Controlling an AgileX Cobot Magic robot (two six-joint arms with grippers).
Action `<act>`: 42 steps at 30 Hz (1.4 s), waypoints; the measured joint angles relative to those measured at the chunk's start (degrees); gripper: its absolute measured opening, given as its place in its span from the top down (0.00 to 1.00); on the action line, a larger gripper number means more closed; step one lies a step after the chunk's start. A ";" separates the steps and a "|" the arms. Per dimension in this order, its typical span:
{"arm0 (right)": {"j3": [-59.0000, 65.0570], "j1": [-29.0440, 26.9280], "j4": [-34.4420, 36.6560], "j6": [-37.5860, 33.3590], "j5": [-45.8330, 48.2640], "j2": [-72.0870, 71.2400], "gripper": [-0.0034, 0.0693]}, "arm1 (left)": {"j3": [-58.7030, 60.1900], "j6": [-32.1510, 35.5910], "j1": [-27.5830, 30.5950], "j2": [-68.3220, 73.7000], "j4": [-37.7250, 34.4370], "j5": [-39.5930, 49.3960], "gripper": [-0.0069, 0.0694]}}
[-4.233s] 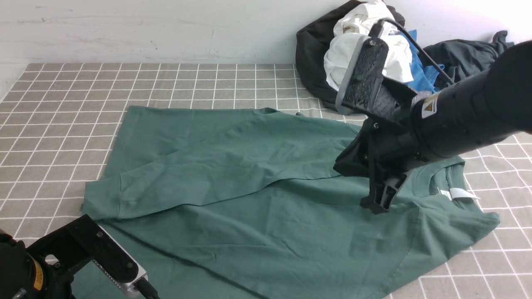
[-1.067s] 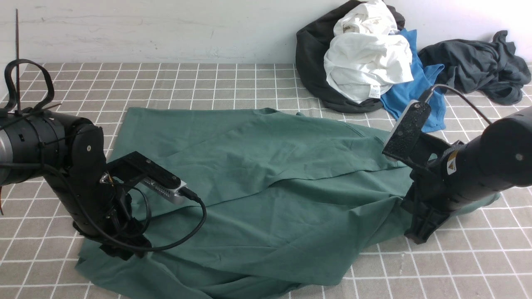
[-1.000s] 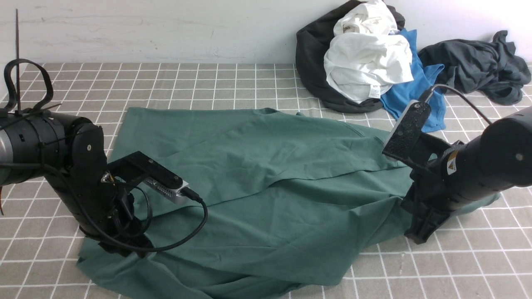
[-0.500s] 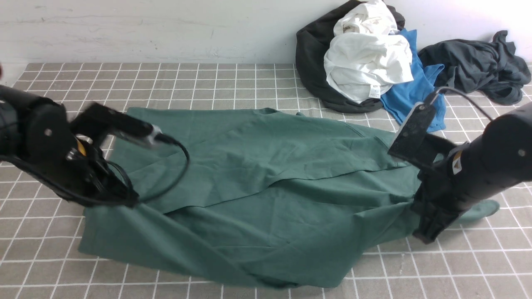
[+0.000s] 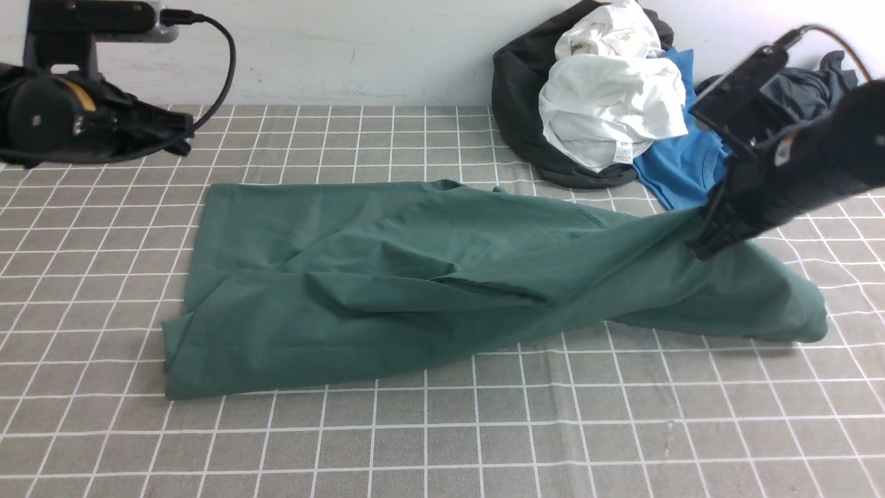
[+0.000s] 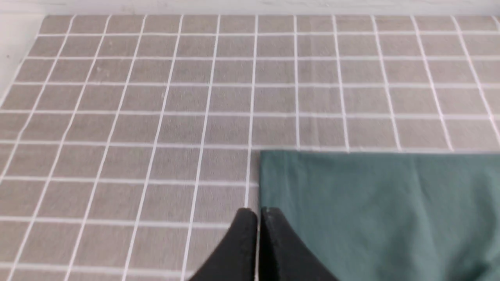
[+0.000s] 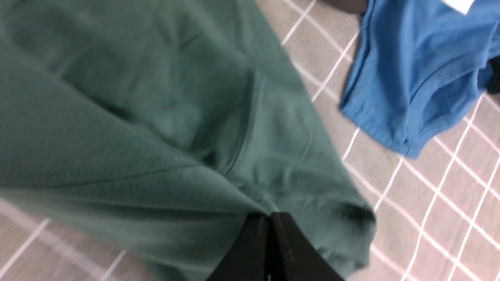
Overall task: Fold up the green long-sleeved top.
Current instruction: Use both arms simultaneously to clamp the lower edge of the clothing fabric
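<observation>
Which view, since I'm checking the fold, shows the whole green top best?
Front view: the whole green top shows. Left wrist view catches only a corner; right wrist view, a blurry close-up.

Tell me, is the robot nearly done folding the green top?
Not yet. Done: the green top lies doubled over at its left end. In hand: the right fingers pinch its other end, lifted. The left fingers are shut, empty. Left: lay that end down, fold smaller.

Light is even and diffuse; the white wall (image 5: 726,21) washes out at far right. A soft shadow edges the green long-sleeved top (image 5: 415,290) at its right end. The right arm (image 5: 823,162) is motion-blurred. The right wrist view is smeared and the left wrist view slightly soft.
</observation>
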 joint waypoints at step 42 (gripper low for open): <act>-11.88 -0.27 1.33 0.85 16.04 12.71 0.97 | -15.96 41.20 -0.45 10.09 -30.51 25.97 0.89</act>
